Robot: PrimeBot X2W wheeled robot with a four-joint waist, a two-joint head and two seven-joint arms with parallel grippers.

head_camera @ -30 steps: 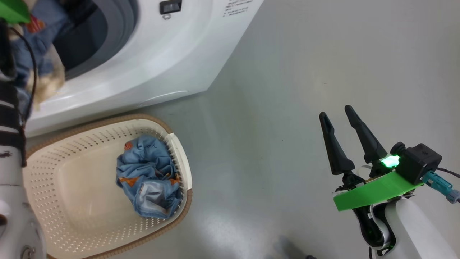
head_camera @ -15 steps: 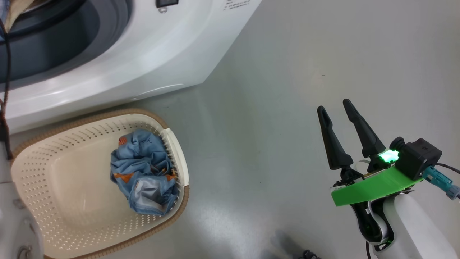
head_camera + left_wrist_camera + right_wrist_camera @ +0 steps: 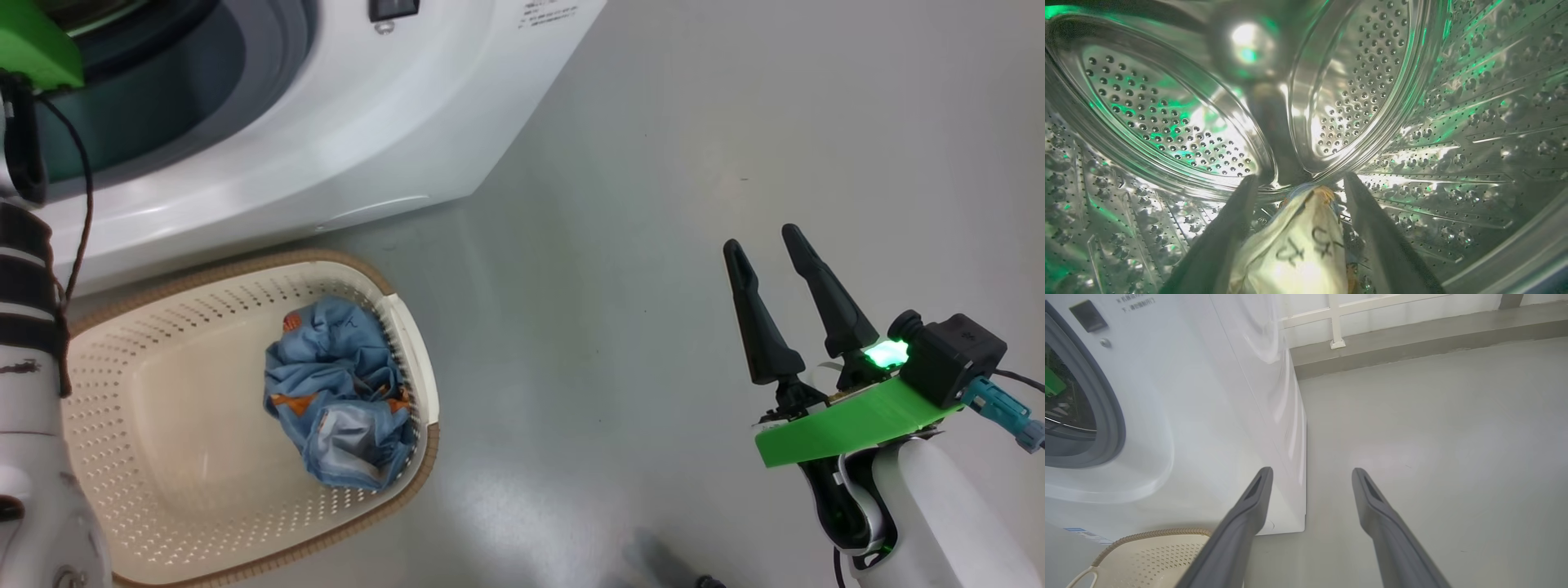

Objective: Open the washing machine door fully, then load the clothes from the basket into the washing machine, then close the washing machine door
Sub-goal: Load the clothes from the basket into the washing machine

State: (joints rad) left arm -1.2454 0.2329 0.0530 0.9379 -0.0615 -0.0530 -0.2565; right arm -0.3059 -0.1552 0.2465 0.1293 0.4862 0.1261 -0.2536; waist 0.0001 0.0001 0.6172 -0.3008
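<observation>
The white washing machine (image 3: 326, 122) stands open at the upper left; its door is out of view. My left forearm (image 3: 24, 367) reaches into its mouth. Inside the steel drum (image 3: 1167, 122) my left gripper (image 3: 1300, 176) is open, its fingers spread, and a cream cloth with black characters (image 3: 1298, 253) lies loosely between them with a bit of blue cloth behind. The cream basket (image 3: 245, 269) sits on the floor in front of the machine, holding crumpled light-blue clothes (image 3: 339, 404). My right gripper (image 3: 761, 237) hovers open and empty over the floor, right of the basket.
Grey floor (image 3: 653, 163) stretches to the right of the machine and basket. In the right wrist view, the machine's side (image 3: 1274, 396), a low grey ledge (image 3: 1412, 339) with a white railing, and the basket's rim (image 3: 1155, 535) show beyond my open right gripper (image 3: 1312, 470).
My left gripper carried the bundle of clothes from the machine's mouth into the drum and has opened. The head view shifted slightly. The right arm has stayed put.
</observation>
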